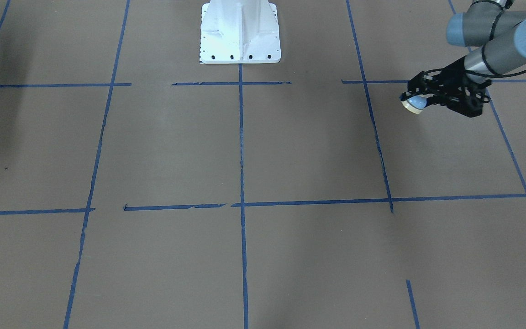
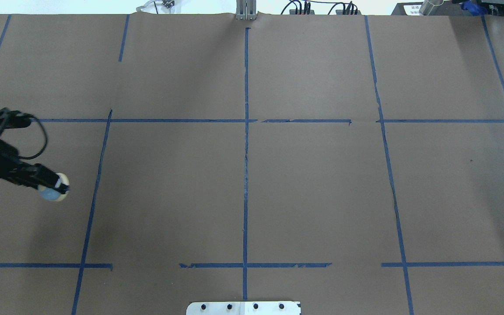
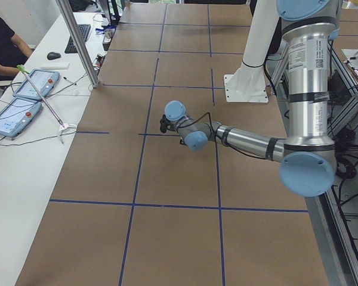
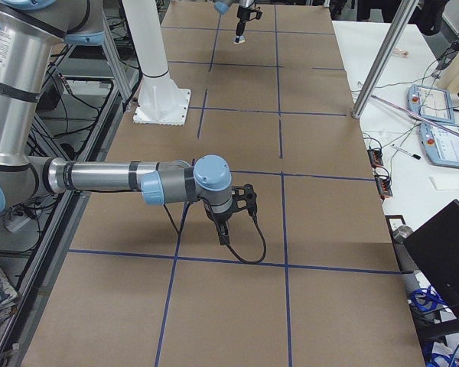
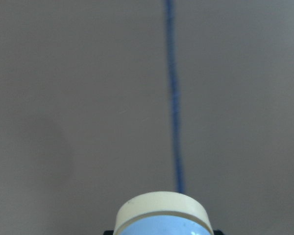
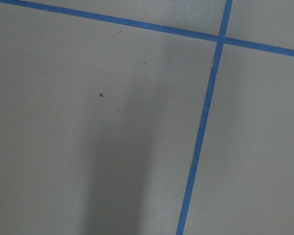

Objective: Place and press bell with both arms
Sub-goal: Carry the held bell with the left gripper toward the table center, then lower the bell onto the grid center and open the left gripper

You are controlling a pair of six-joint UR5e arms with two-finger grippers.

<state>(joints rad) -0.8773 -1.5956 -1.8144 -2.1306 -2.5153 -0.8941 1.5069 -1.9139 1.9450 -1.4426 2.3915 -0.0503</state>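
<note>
Bell point(image 1: 413, 103): gripped in the left end effector point(image 1: 417, 98), whose fingers are clenched on the light-blue dome. It sits tilted, with the cream base rim turned away from the wrist.

Front-facing view: the bell is near the bench's point(image 1: 290, 151) left end, somewhat closer to the robot-side edge than to the operators' edge. The white pedestal point(image 1: 240, 32) stands at the middle of the robot-side edge, well apart from the bell.

Overhead view: the left end effector point(image 2: 55, 183) reaches in from the left end of the bench. The bell point(image 2: 54, 193) is at its tip, with the cream rim facing the middle of the bench. The blue tape lines point(image 2: 246, 175) form a grid, and the bell is in the cell nearest the left end.

Left side view: the left arm point(image 3: 250, 143) stretches low over the bench. Its end effector point(image 3: 165, 125) is dark and small here, and I cannot make out the bell.

Right side view: the right arm point(image 4: 107, 177) lies along the bench near the right end, with the right end effector point(image 4: 224, 233) pointing down. I cannot tell whether it is released or clenched.

Left wrist view: the bell point(image 5: 161, 218) is at the bottom edge, cream rim above blue dome, with a tape line point(image 5: 174, 98) running away from it.

Right wrist view: shows only the bench surface, a tape crossing point(image 6: 218, 38) and a small x mark point(image 6: 101, 95).
</note>
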